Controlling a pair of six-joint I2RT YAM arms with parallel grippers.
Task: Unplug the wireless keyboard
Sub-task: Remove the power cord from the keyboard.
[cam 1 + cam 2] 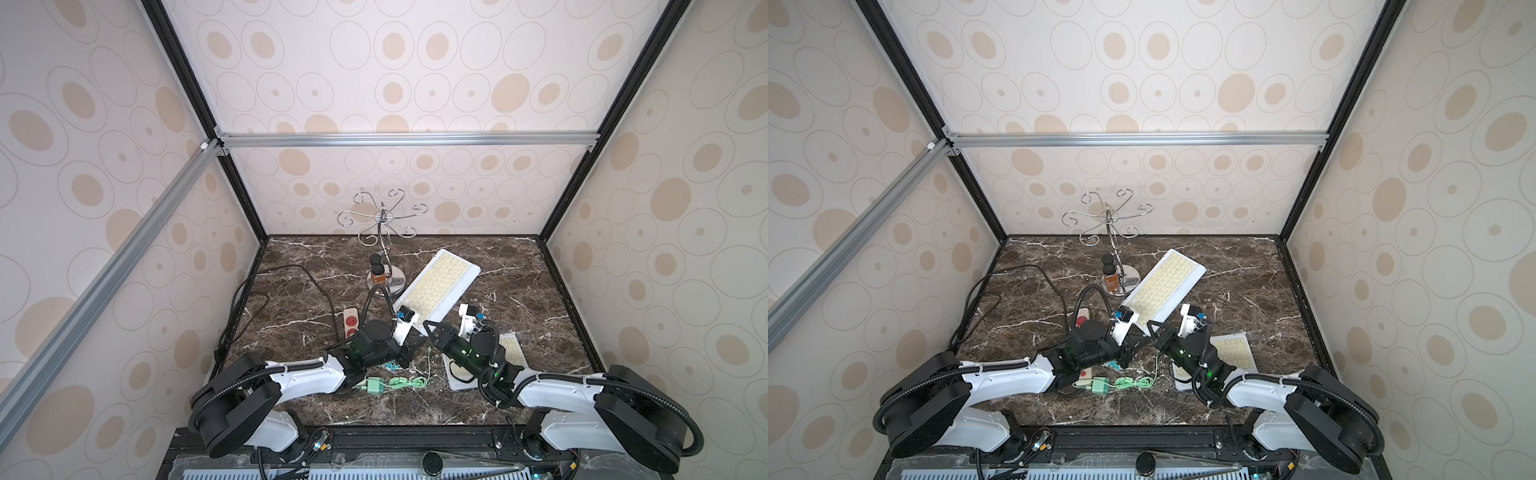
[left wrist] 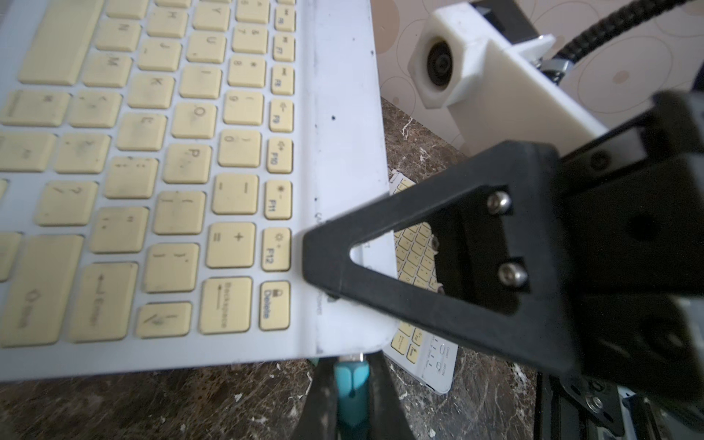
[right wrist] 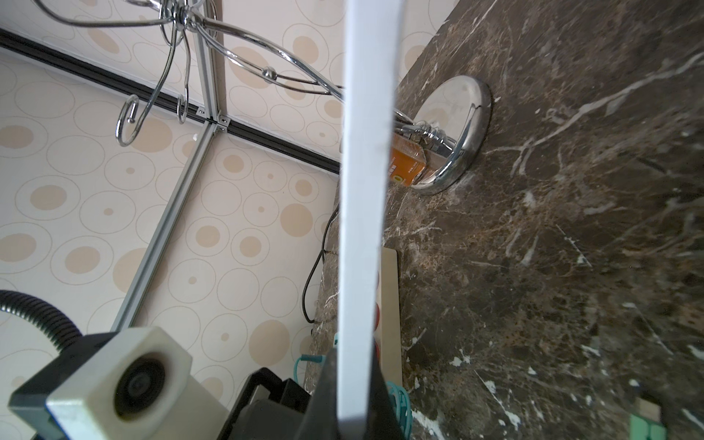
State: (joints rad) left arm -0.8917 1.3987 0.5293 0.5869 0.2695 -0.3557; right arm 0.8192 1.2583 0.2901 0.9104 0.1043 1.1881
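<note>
Well, dark marble tabletop [image 1: 519, 299] under white keyboard [image 1: 436, 286], circle-patterned walls [image 1: 415, 183] around
</note>
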